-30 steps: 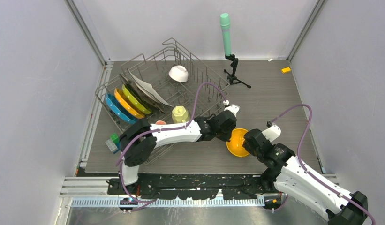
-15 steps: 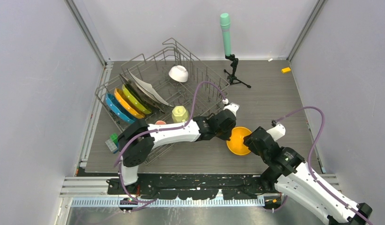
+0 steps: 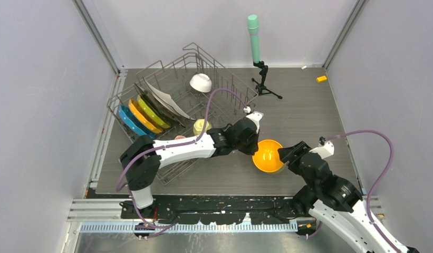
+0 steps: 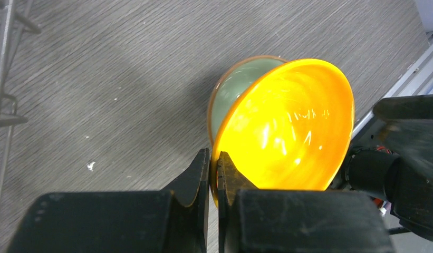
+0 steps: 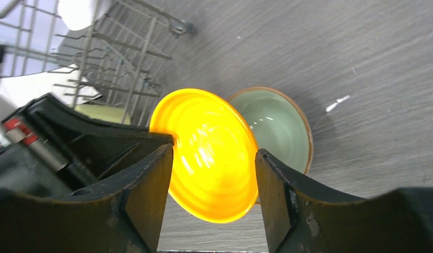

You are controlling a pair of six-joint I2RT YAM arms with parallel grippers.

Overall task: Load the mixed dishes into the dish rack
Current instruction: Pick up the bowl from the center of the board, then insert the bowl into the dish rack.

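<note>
Right of the dish rack [image 3: 174,71], an orange bowl [image 3: 268,156] is pinched by its rim

Just right of the dish rack, near its front corner, the left jaws are shut tight on the rim of the orange bowl. The bowl is tipped, so its shiny inside faces up and toward the right arm [image 3: 330,184]. A pale green bowl [image 4: 232,87] with a brown rim sits on the worktop [image 3: 309,116], under the orange one. I cannot tell if the two bowls touch. The right jaws are spread wide on the side of the orange bowl away from the rack. They are close to the bowl but hold nothing.

Inside the rack, on its left side, three round plates stand on edge in a row: a blue plate [image 3: 127,122], an orange plate [image 3: 139,116] and a yellow-green plate [image 3: 151,109]. A white square plate [image 3: 166,100] leans next to them. A white bowl [image 3: 201,82] rests near the back of the rack. A pale-yellow mug [image 3: 201,126] sits at the front of the rack, beside the left arm [image 3: 188,150]. Behind the rack's right corner stands a green-topped tube [image 3: 253,31] on a black tripod.
</note>
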